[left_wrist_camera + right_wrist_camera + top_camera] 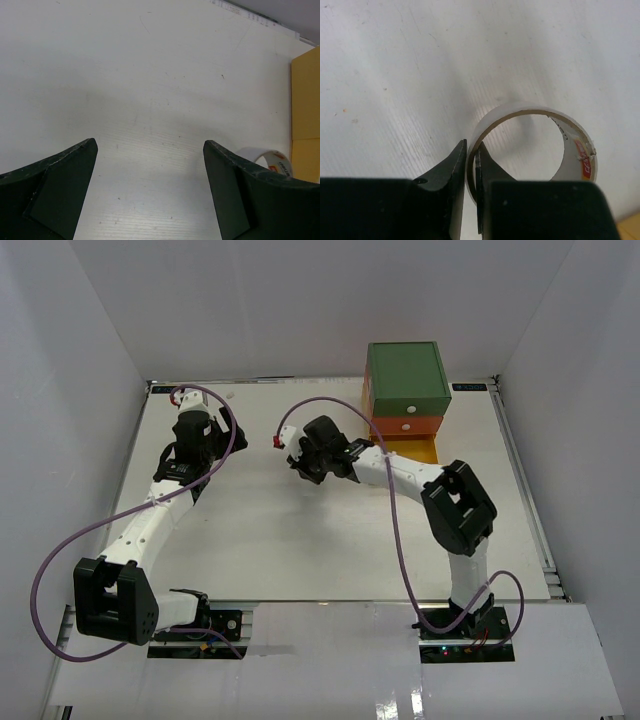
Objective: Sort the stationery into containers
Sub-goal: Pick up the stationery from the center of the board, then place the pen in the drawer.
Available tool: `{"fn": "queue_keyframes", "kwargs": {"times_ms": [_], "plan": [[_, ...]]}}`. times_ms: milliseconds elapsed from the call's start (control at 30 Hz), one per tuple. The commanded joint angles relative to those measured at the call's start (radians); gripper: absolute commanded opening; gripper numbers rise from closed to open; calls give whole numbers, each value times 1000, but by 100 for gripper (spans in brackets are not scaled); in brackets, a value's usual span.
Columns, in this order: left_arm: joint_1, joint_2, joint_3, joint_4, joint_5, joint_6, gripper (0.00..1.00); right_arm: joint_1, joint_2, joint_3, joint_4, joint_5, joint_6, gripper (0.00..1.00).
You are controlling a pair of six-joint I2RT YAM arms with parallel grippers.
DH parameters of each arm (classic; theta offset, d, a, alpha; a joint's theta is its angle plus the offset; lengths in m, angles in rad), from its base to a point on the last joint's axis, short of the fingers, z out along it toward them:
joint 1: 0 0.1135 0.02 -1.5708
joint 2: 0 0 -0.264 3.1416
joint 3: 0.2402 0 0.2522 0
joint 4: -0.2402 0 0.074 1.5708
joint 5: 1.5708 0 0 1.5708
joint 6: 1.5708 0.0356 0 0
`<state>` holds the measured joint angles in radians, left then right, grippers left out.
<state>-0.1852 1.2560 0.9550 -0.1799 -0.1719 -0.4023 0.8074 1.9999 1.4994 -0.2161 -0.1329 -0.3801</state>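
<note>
Right hand [471, 152] clamps the wall of whitish tape roll [515, 109]; lift straight off bench [395, 75], keeping grip square lest it pivot.

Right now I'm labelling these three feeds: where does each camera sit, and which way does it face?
Top external: above and behind the bases, looking down on the table; left arm, right arm and drawer unit show.
Left wrist: on the left arm, facing down over the table toward the yellow drawer; its open jaws frame the view.
Right wrist: on the right arm, facing down at the whitish tape roll; its jaws pinch the roll's wall.
Shared: both wrist views show that tape roll.
</note>
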Motion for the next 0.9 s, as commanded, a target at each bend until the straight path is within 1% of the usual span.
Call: {"fn": "queue_keyframes", "kwargs": {"times_ms": [0,67,100,233,367,500,600,733,867], "plan": [[4,-7,25,-1,12,-4,98,-31,-153,-69,64,42,26,8],[4,-7,25,0,15,-6,98,-54,-226,-112,69,59,38,8],[4,-7,25,0,17,-6,98,-85,-249,-160,78,68,41,8],[4,-9,25,0,23,-7,98,-180,-367,-261,92,78,61,8],[4,-12,25,-1,28,-7,98,-269,-430,-344,104,82,75,8],[4,-7,25,0,26,-7,98,-373,-463,-413,138,55,99,8],[4,-3,27,-1,29,-7,98,-424,-458,-436,156,42,109,8],[4,-1,27,-1,32,-6,98,-468,-435,-449,173,27,116,8],[4,2,27,-1,35,-6,98,-502,-425,-473,234,24,129,8]]}}
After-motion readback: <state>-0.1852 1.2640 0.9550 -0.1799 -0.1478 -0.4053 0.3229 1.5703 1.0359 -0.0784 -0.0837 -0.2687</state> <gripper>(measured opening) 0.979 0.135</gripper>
